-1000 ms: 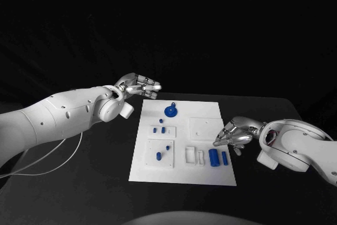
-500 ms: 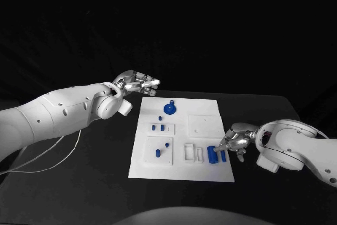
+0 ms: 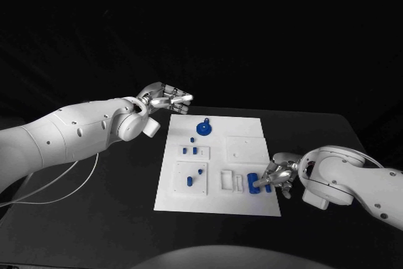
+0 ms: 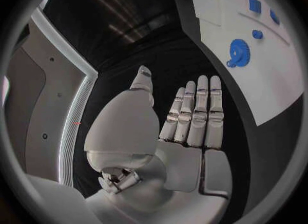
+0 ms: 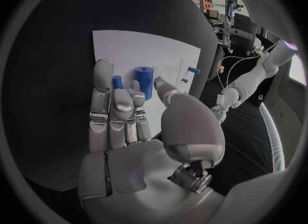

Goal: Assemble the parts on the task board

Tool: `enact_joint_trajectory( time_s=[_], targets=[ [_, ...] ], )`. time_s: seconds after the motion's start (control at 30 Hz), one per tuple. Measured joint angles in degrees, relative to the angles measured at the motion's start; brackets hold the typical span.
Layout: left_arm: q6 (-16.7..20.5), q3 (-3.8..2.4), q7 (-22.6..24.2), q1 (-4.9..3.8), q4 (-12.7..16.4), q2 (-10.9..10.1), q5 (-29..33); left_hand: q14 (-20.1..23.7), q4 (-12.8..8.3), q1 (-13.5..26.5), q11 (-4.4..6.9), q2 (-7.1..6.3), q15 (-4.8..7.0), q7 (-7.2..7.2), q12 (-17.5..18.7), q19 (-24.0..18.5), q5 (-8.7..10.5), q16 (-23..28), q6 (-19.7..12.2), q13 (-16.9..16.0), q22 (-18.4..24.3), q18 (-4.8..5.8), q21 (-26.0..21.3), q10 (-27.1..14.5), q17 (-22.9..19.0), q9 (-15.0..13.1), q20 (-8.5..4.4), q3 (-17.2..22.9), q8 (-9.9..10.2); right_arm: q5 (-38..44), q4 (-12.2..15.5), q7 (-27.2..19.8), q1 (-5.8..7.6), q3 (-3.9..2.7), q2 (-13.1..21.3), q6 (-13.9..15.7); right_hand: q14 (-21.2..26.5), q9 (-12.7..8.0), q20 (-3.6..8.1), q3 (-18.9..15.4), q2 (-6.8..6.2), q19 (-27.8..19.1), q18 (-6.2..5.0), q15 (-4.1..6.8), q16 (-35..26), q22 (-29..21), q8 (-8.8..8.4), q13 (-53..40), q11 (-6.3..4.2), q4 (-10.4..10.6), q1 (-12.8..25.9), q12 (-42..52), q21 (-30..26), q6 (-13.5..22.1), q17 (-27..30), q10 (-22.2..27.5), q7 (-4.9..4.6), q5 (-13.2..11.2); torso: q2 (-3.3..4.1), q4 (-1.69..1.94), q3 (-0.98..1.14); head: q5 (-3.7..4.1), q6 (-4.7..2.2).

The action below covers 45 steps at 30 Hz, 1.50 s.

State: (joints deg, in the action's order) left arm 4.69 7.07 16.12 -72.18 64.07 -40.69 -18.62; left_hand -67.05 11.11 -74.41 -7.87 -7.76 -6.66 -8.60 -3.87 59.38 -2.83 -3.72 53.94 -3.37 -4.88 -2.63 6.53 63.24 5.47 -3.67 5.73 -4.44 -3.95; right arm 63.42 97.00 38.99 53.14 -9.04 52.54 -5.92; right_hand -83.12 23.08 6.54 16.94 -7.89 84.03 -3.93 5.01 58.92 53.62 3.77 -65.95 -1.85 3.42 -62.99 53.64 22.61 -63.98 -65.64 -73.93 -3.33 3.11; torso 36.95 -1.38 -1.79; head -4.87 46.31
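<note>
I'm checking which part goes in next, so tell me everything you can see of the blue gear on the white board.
The blue gear is a small round wheel with fine teeth round its rim, a raised hub in the middle and a short tab sticking out on one side; it looks like plastic. It lies flat on the task board near its far edge, away from the other blue pieces. Nothing touches it: the left hand hovers beyond the board's far left corner, palm open, holding nothing.

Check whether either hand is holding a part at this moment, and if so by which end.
Nothing is held. The left hand hovers open beyond the task board; the right hand is open, its fingers over the blue cylinders, not closed on them.
</note>
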Motion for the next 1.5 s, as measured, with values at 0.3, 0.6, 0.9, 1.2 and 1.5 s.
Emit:
enact_joint_trajectory(
  time_s=[0.3,0.6,0.9,1.2,1.5],
  targets=[
    [-0.32,0.04,-0.19,0.0,-0.06,0.08,0.0,0.0,0.44,0.0,0.0,0.0,0.0,0.0,0.0,0.0,0.0,0.0,0.0,0.0,0.05,0.0,-0.23,0.0,-0.1,0.0,0.0,-0.1,0.0,1.46,-1.21,0.6,-0.05,0.78,-1.92,0.17,0.0,-1.3,0.0,-0.33,-1.33,0.0,0.0,0.0,0.0,0.57,0.0,-0.26,0.0,3.15,0.25,-0.31,-0.21,0.0,-0.61,0.0,0.0,0.0,0.05,-0.02,0.09,-0.18,0.08],
    [-0.82,0.14,-0.45,0.01,-0.09,0.17,-0.02,0.0,0.92,0.0,-0.21,0.0,0.0,0.0,0.0,0.0,0.0,0.0,0.0,0.0,0.11,0.0,-0.23,-0.21,-0.19,0.0,0.0,-0.06,0.0,2.2,-2.7,0.69,-0.04,1.27,-3.58,1.19,-0.18,-1.55,0.0,-1.43,-2.18,0.0,0.0,0.18,-0.24,0.94,0.21,-0.43,0.0,5.75,1.1,-0.66,-0.55,-0.06,-0.82,0.0,0.05,0.0,0.08,-0.03,0.07,-0.3,0.15],
    [-1.1,0.31,-0.92,0.01,-0.33,0.25,-0.46,0.0,0.9,-0.3,-0.2,0.3,0.0,-0.5,0.0,0.0,0.0,0.0,0.1,0.0,0.11,0.0,-0.45,-0.2,-0.27,0.0,0.0,0.09,0.0,2.16,-3.5,0.69,0.03,1.36,-4.57,1.88,-0.18,-1.78,0.0,-1.34,-2.43,0.0,0.0,0.18,-0.47,1.24,0.16,-0.24,0.01,6.25,0.76,-1.54,-0.82,-0.21,-0.99,0.0,0.2,0.0,0.08,-0.01,0.01,-0.27,0.25],
    [-1.41,0.4,-1.36,0.01,-0.4,0.34,-0.88,0.0,0.33,-0.3,-0.41,0.3,0.0,-1.09,0.0,0.0,0.0,0.0,-1.15,0.0,0.1,0.0,-0.44,-0.41,-0.26,0.0,0.0,0.13,0.0,2.04,-4.29,0.7,0.42,1.89,-5.39,2.02,-0.46,-1.37,0.0,-0.7,-2.51,0.0,0.0,-0.1,-0.71,1.62,0.11,0.14,0.43,3.51,-0.06,-2.01,-1.11,0.18,-0.98,0.21,-0.17,0.0,0.08,-0.08,0.02,-0.43,0.26],
    [-1.84,0.43,-1.67,0.01,-0.45,0.45,-1.03,0.21,0.09,-0.3,-0.41,0.3,-0.21,-1.11,0.0,0.0,0.0,0.0,-1.55,0.0,0.1,0.0,-0.44,-0.41,-0.26,0.0,0.0,-0.1,0.0,1.76,-4.53,0.54,0.48,2.11,-5.85,2.93,-0.58,1.77,-0.42,0.68,-1.75,0.0,0.0,-0.25,-0.71,2.46,0.11,0.51,0.91,-4.57,-0.82,-2.01,-1.59,0.58,-1.09,0.54,-0.14,12.5,0.08,-0.08,0.04,-0.53,0.34]
  ],
)
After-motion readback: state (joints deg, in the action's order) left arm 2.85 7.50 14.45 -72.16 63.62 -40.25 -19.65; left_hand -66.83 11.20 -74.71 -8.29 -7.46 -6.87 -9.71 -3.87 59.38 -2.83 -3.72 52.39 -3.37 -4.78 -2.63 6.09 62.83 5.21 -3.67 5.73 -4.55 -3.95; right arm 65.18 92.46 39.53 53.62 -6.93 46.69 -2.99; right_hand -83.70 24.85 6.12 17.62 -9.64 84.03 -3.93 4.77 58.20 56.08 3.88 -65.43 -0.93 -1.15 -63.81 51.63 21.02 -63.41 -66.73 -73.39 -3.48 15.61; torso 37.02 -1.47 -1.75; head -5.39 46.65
